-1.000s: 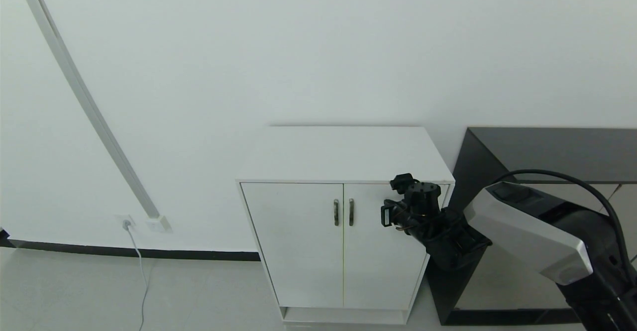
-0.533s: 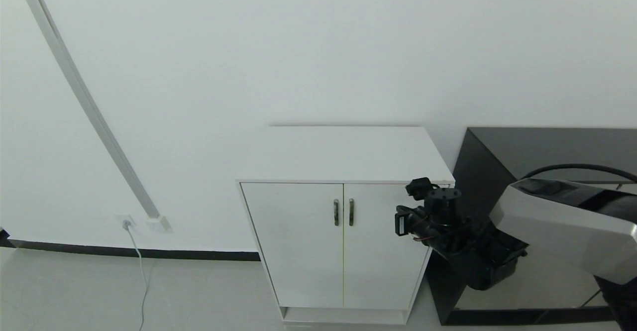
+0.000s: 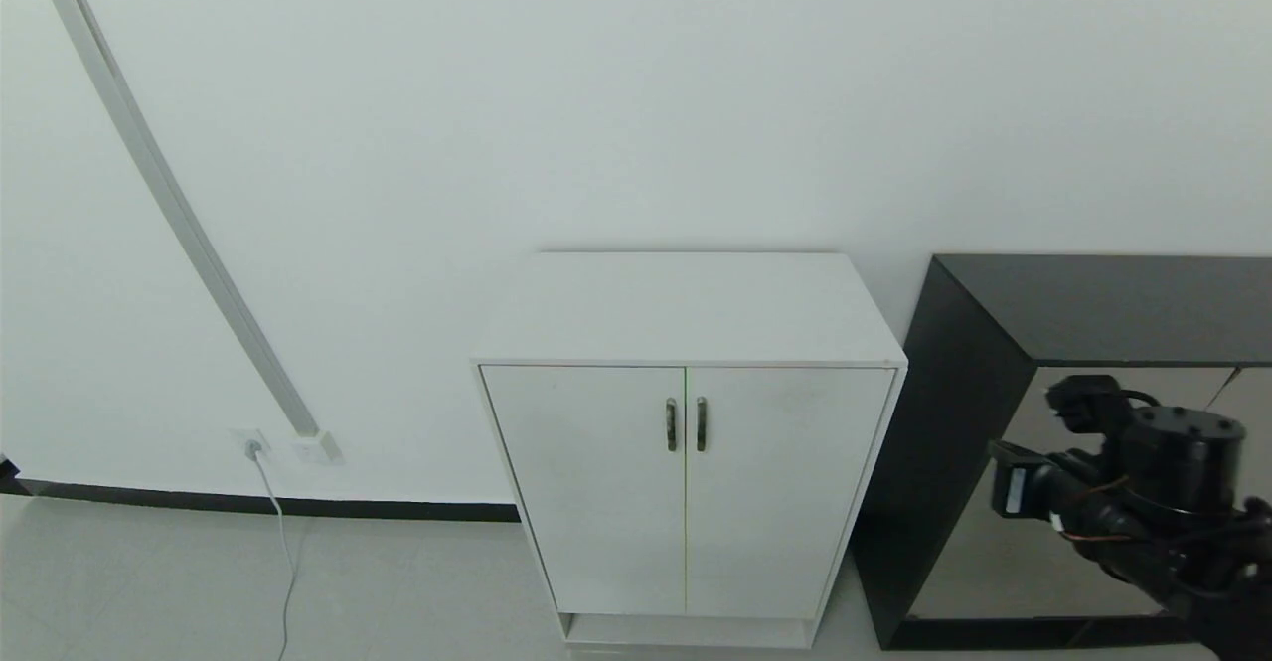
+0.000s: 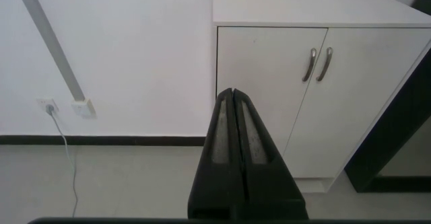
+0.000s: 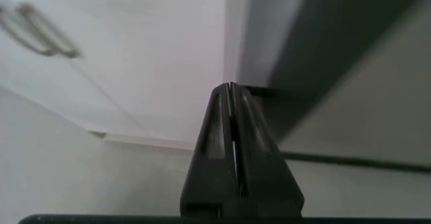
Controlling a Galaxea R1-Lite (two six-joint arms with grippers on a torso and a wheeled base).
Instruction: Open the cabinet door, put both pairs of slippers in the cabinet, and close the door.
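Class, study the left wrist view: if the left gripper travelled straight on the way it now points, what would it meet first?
Most likely the white cabinet's left door, away from its handle. The shut left gripper points at that panel, with nothing visible between. Depth is unclear.

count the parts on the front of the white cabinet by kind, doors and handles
doors: 2, left door and right door, both shut
handles: 2, left handle and right handle
total: 4
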